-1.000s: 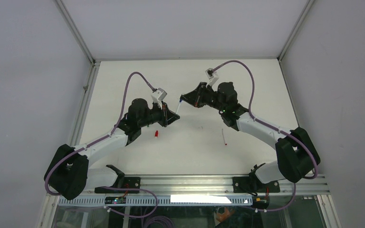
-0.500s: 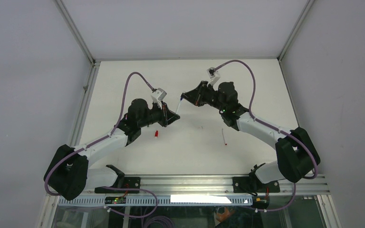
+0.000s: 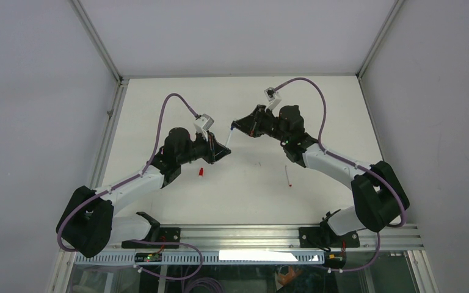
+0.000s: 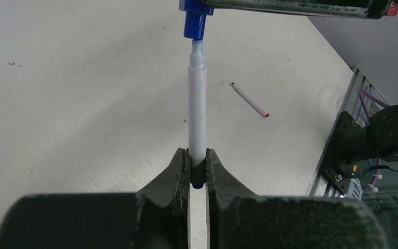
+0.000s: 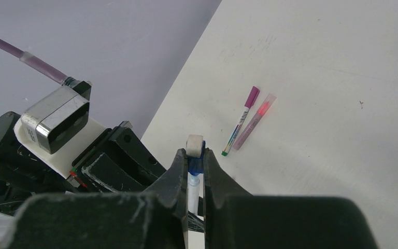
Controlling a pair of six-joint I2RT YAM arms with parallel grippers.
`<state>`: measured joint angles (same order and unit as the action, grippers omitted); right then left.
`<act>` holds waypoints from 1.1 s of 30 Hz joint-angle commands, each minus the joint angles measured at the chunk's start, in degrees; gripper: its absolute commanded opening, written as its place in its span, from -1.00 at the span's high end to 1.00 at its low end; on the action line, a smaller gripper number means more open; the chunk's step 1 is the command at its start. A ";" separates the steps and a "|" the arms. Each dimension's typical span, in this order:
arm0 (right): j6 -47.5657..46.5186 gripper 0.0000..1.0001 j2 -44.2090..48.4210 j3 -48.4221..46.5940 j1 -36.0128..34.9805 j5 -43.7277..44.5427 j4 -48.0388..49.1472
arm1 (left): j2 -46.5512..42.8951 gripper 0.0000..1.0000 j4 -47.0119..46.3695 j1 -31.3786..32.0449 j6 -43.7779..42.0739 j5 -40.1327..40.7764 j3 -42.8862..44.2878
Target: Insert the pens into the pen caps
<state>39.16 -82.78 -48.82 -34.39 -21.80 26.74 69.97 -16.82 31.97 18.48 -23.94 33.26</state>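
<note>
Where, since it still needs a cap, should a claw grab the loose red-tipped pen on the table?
Probably grip the red-tipped pen at mid-barrel, coming straight down, jaws closing across its width. It lies flat on the table with bare surface either side, and both ends stay free.

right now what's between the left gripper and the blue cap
The white pen: the left gripper clamps one end, its tip meets the blue cap. The left wrist view shows it.

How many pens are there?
4: white pen in the left claw, red-tipped pen lying alone, magenta pen beside pink pen on the table. More may be hidden.
</note>
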 commanded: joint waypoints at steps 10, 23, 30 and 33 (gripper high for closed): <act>-2.36 1.00 2.86 0.56 -0.52 -4.85 -3.67 | -3.82 1.00 0.15 0.67 -3.03 3.54 0.54; -2.54 1.00 1.95 0.79 -2.09 -8.92 -6.87 | -2.43 1.00 4.97 0.64 -8.11 13.52 5.71; -3.06 1.00 3.94 3.81 -4.38 -4.72 -9.58 | 1.44 1.00 3.48 0.64 -7.82 20.03 10.06; -3.17 1.00 3.65 4.08 -5.71 -3.14 -10.65 | 3.13 1.00 2.70 0.64 -8.04 19.72 12.43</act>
<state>36.93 -80.88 -46.85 -35.86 -20.14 22.76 71.94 -5.45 34.20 10.44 -14.79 39.05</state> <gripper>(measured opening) 0.075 0.077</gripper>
